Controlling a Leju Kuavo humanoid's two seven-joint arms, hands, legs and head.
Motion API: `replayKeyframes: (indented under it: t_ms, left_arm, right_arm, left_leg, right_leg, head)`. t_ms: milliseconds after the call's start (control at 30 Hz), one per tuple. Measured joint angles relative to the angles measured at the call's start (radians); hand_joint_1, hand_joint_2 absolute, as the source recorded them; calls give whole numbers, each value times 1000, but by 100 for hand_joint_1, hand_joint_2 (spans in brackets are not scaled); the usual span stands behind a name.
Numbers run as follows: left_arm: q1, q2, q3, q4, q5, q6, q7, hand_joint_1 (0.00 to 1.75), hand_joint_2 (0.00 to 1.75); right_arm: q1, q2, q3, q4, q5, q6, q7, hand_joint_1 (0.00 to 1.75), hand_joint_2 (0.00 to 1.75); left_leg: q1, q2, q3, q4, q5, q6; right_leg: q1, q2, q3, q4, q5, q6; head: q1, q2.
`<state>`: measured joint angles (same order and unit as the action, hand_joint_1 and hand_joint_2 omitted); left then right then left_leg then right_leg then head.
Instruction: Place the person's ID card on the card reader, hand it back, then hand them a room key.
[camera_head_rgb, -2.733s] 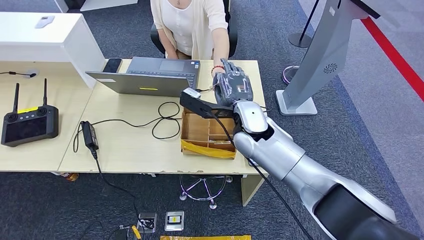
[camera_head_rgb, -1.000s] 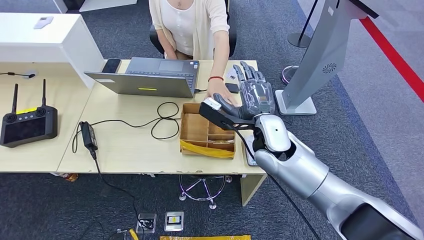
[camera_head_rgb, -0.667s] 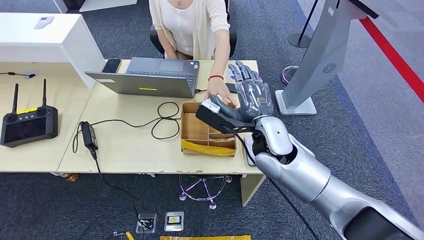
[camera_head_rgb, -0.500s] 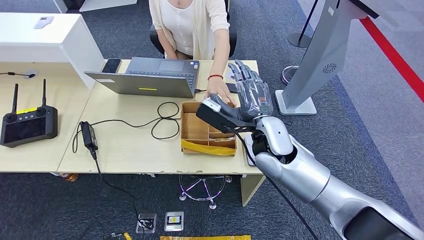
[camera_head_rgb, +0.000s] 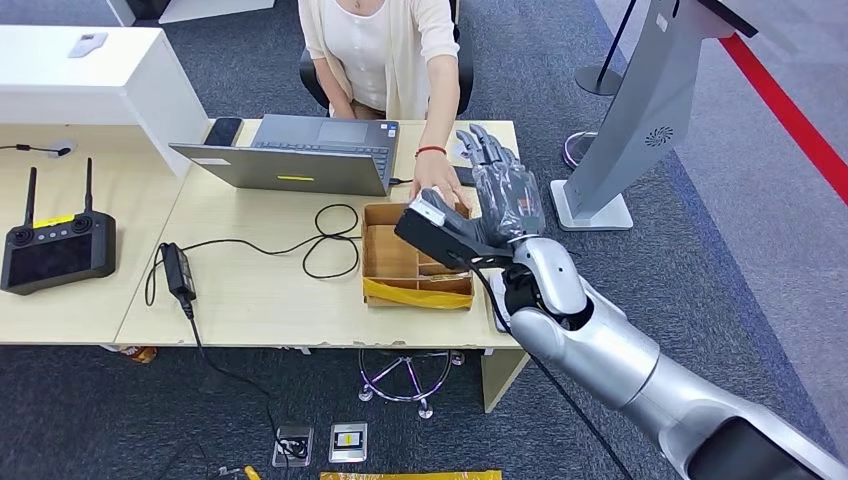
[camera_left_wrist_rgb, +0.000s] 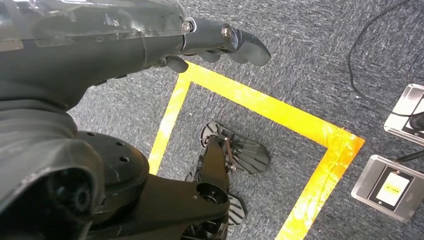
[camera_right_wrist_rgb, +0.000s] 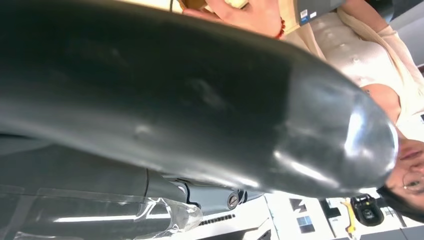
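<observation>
**Robot hand meets a person's hand over the desk**

Where the desk starts on the far left, a black remote controller (camera_head_rgb: 58, 245) with two antennas lies on a pale wooden top (camera_head_rgb: 70, 300). Behind it stands a white counter (camera_head_rgb: 90, 70) with a small grey thing on it. Next comes the main wooden table (camera_head_rgb: 260, 290). A black power brick (camera_head_rgb: 180, 270) sits near its front edge, and a black cable (camera_head_rgb: 325, 240) loops across the wood. A dark phone (camera_head_rgb: 224, 130) lies beside an open grey laptop (camera_head_rgb: 300, 155).

To the right of the cable sits a cardboard box (camera_head_rgb: 405, 265) with little sections and yellow tape on its front. A person in a cream top (camera_head_rgb: 385, 50) sits behind the table, and the person's hand (camera_head_rgb: 437, 185) reaches down to the back of the box. Just beside it is the right hand (camera_head_rgb: 500, 195) of the robot, fingers spread wide and pointing up. It holds no card. A small dark reader (camera_head_rgb: 463, 176) lies on the table behind the two hands, partly hidden.

Further right a big grey stand (camera_head_rgb: 650, 110) rises from dark blue carpet (camera_head_rgb: 720, 300), and a red line (camera_head_rgb: 790, 110) crosses the floor.

Down low, the left hand (camera_left_wrist_rgb: 150, 40) hangs over carpet with yellow tape (camera_left_wrist_rgb: 280, 112), fingers loosely curled and holding nothing.
</observation>
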<state>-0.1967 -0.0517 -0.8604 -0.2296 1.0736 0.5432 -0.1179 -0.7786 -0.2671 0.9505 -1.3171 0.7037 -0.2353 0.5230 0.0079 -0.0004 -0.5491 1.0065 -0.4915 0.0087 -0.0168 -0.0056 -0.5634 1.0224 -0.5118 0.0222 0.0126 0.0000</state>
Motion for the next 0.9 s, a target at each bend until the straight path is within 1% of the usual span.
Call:
replayKeyframes:
  t_ms: [133,267,400,733,800,900]
  left_arm:
    - [4,0,7,0,8,1,-2,0,0]
    - [8,1,11,0,12,2,-3,0,0]
    - [12,2,16,0,15,2,-4,0,0]
    - [22,6,21,0,33,-1,-11,0,0]
    - [26,7,26,0,41,0,-19,0,0]
    - [33,9,35,0,56,0,-34,0,0]
  right_arm:
    - [25,-15,5,-23,13,10,31,0,0]
    - [49,-28,11,-49,25,20,43,0,0]
    - [80,-40,24,-79,53,48,56,0,175]
    - [118,-51,66,-117,137,141,108,0,175]
    - [138,-52,75,-131,170,160,122,0,175]
    - [163,-52,93,-154,254,192,143,0,175]
  left_leg:
    - [0,0,0,0,0,0]
    - [0,0,0,0,0,0]
    - [0,0,0,0,0,0]
    - [0,0,0,0,0,0]
    - [0,0,0,0,0,0]
    - [0,0,-1,0,0,0]
  right_leg:
    - [0,0,0,0,0,0]
    - [0,0,0,0,0,0]
    - [0,0,0,0,0,0]
    - [0,0,0,0,0,0]
    - [0,0,0,0,0,0]
    - [0,0,-1,0,0,0]
  head:
    - [0,0]
    - [0,0]
    - [0,0]
    - [0,0]
    - [0,0]
    - [0,0]
